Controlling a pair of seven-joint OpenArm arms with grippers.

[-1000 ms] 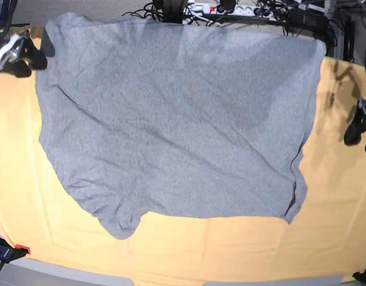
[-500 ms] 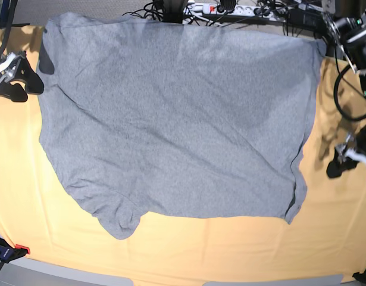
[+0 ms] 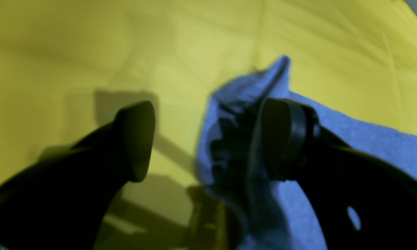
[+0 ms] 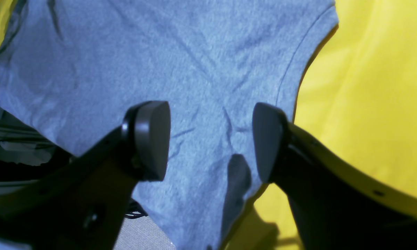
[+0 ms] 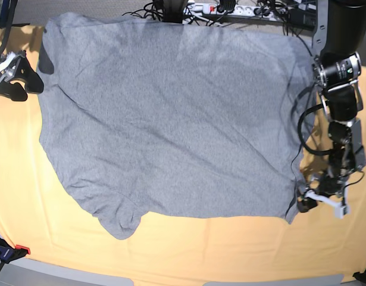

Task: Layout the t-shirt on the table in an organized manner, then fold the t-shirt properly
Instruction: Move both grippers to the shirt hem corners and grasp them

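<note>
1. The t-shirt (image 5: pixel 171 119) lies spread, plain grey side up, on the table (image 5: pixel 188 250); its far edge hangs past the table's back edge.
2. Left gripper (image 3: pixel 201 139): jaws wide apart astride a blurred, bunched shirt corner, not clamped on it.
3. Right gripper (image 4: pixel 210 140): jaws wide apart above a sleeve, holding nothing.
4. No lettering shows.

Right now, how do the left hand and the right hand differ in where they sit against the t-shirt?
The left hand is at the t-shirt's near corner by the table's front; the right hand is at the opposite far corner. In its wrist view, one finger of the left hand lies over a lifted fold at the shirt's edge, the other over the bare table. The right hand hovers over flat fabric. Both are open, holding nothing.
</note>
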